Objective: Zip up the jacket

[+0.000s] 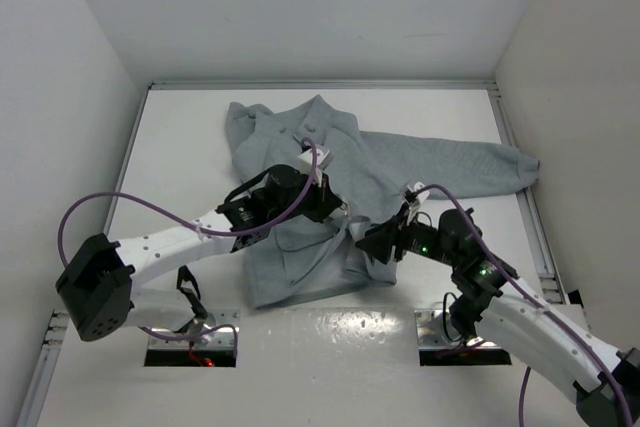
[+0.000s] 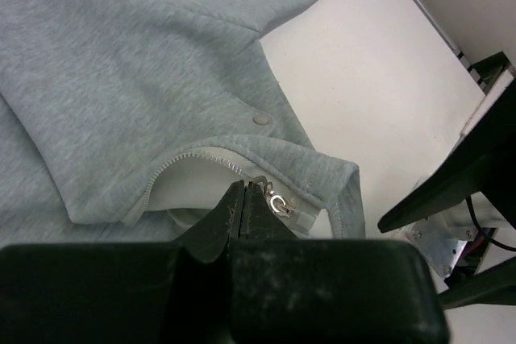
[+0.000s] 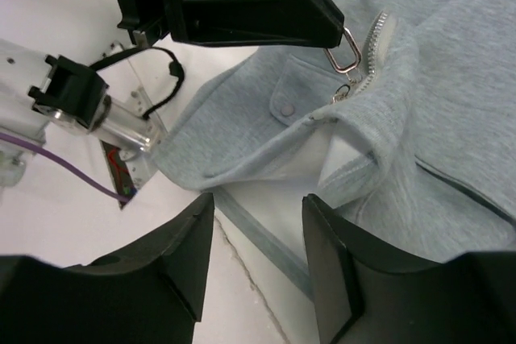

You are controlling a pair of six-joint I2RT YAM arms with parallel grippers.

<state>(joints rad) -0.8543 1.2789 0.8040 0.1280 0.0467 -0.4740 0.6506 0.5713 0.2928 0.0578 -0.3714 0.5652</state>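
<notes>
Top external view: the jacket (image 1: 400, 162) lies crumpled in the middle of the white desk (image 1: 200, 137), one long sleeve stretched out to the right and the body bunched toward the near edge. Both arms reach in over its lower front. The left gripper (image 1: 335, 209) is raised over the fabric near the centre, and the right gripper (image 1: 368, 237) is just beside it, pointing at it from the right; from up here I cannot tell how either pair of jaws stands. Left wrist view: this gripper's two black fingers (image 2: 234, 219) are pressed together with no gap, pinching the silver zipper pull (image 2: 280, 205) at their tips. The pull sits at the end of a curved run of zipper teeth (image 2: 201, 153), where the grey front edge folds back to show the white lining (image 2: 185, 187). A round snap button (image 2: 261, 119) is on the flap just above, with bare desk beyond it on the right. Right wrist view: the right gripper's fingers (image 3: 181, 255) stand wide apart and hold nothing. They hover above the jacket's hem and the desk beside it. Opposite them, the left gripper's dark finger comes in from the top, and a metal ring on the pull hangs at its tip, where the zipper's end is lifted clear of the cloth below.
</notes>
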